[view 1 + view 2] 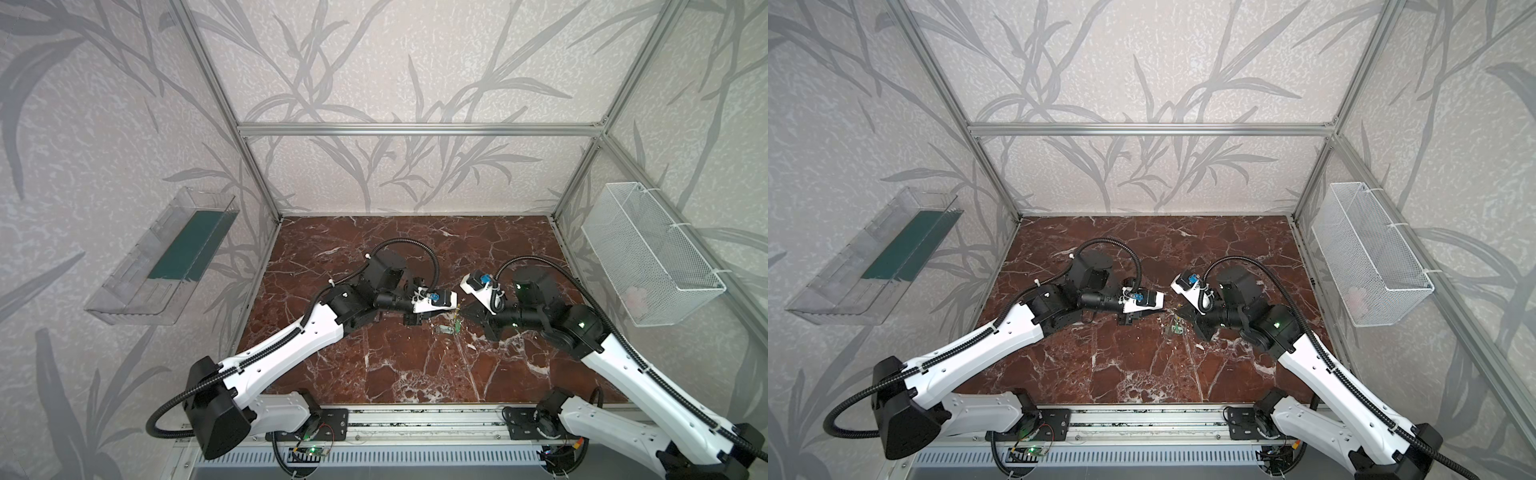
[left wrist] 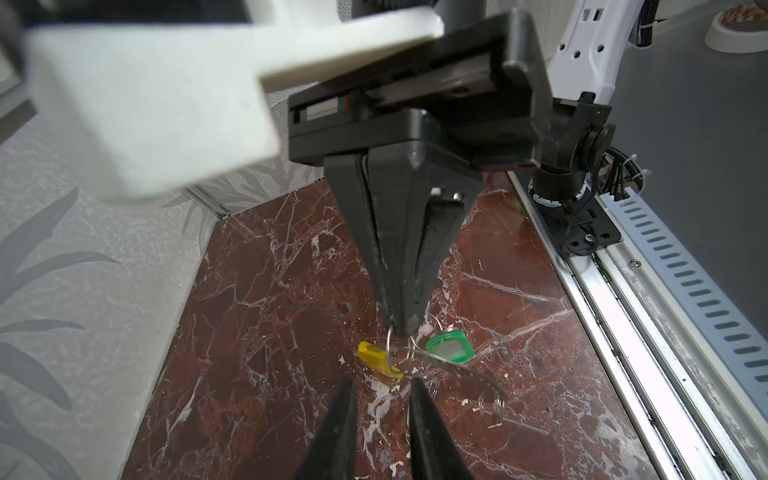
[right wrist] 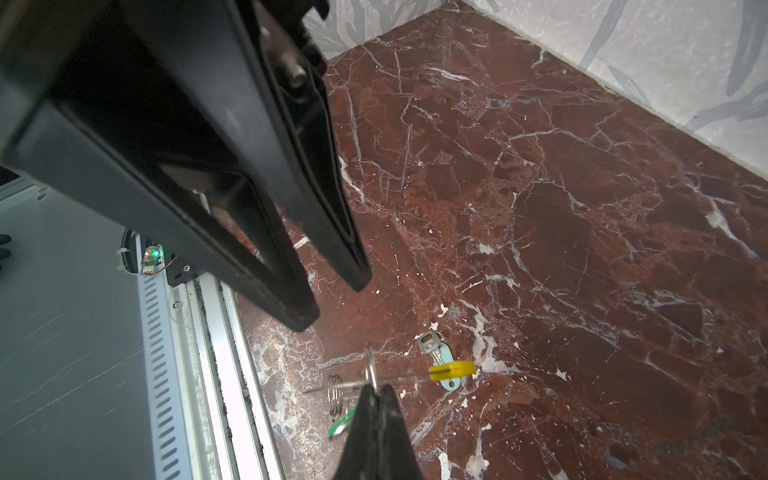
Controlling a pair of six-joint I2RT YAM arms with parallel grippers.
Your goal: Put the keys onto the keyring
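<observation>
The thin grey hoop of the keyring, with its yellow segment (image 2: 379, 360), sits low over the middle of the red-brown marble tabletop (image 1: 374, 365), between the two arms. The right gripper (image 3: 376, 395) is clamped on the small wire ring of the green-tagged key (image 2: 449, 347). The band seems to pass through that ring, so one key looks threaded. The left gripper (image 2: 384, 388) stands parted and empty. The pale-tagged key (image 3: 434, 353) lies loose on the marble just beside the hoop, not yet threaded.
</observation>
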